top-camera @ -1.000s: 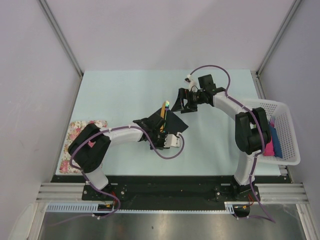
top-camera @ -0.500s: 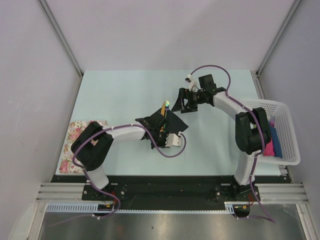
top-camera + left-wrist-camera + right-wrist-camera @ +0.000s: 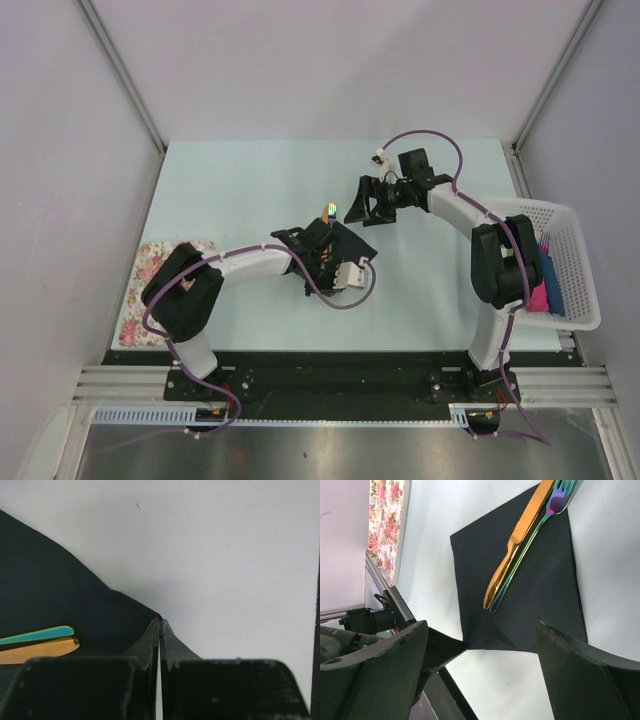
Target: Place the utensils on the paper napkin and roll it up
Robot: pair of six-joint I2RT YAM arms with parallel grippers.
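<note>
The black paper napkin [image 3: 358, 242] lies mid-table as a diamond, also in the right wrist view [image 3: 540, 605]. A golden knife [image 3: 520, 540] and an iridescent fork [image 3: 547, 515] lie side by side on it; their handle ends show in the left wrist view [image 3: 47, 642]. In the top view only their far tips [image 3: 331, 210] show. My left gripper [image 3: 345, 262] [image 3: 160, 622] is shut on the napkin's near corner, which is slightly raised. My right gripper [image 3: 365, 212] [image 3: 480, 680] is open and empty, just above the napkin's far right side.
A floral cloth [image 3: 165, 290] lies at the table's left front edge. A white basket [image 3: 570, 215] with pink and blue bundles [image 3: 545, 290] stands at the right edge. The table's black front rail [image 3: 420, 645] runs close by.
My left gripper has risen a little, and it still covers most of the utensils in the top view. The right arm has barely moved.
</note>
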